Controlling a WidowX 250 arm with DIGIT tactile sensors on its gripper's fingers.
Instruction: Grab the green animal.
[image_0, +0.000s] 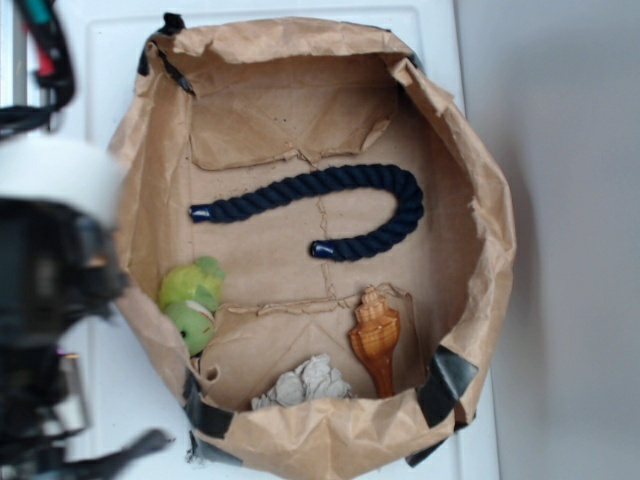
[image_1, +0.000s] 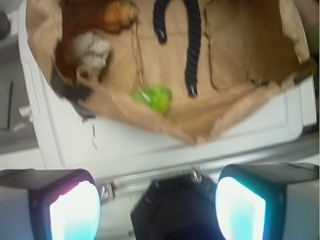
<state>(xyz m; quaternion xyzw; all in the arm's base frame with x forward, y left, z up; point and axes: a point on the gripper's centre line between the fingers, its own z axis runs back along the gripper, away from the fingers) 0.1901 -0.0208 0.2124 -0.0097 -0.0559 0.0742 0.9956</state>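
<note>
exterior view: brown paper-lined tray (image_0: 470, 180), walls crumpled, black tape at the corners, set on a white bench (image_0: 110, 60). inside, centre: dark navy rope (image_0: 330, 200), bent in a hook shape. lower left of the tray, against the left wall: green animal (image_0: 192, 298), two lime lumps with a pale band between. lower right: orange-brown conch shell (image_0: 376, 338), glossy, lying free. lower centre, against the near wall: pale grey-white shell piece (image_0: 305, 384). left edge of the frame: blurred black robot arm (image_0: 45, 290) outside the tray; claw state cannot be told from here.

wrist view: same tray (image_1: 240, 107) seen from the other side, filling the upper frame. green animal (image_1: 154, 98) at centre, just inside the paper wall, apart from everything. rope (image_1: 192, 45) above it; grey-white shell piece (image_1: 92, 50) and conch shell (image_1: 112, 15) at upper left. claw (image_1: 157, 210) at the bottom edge, its two pale fingers (image_1: 75, 212) spread wide apart, holding nothing, over the bench and well apart from the green animal.
</note>
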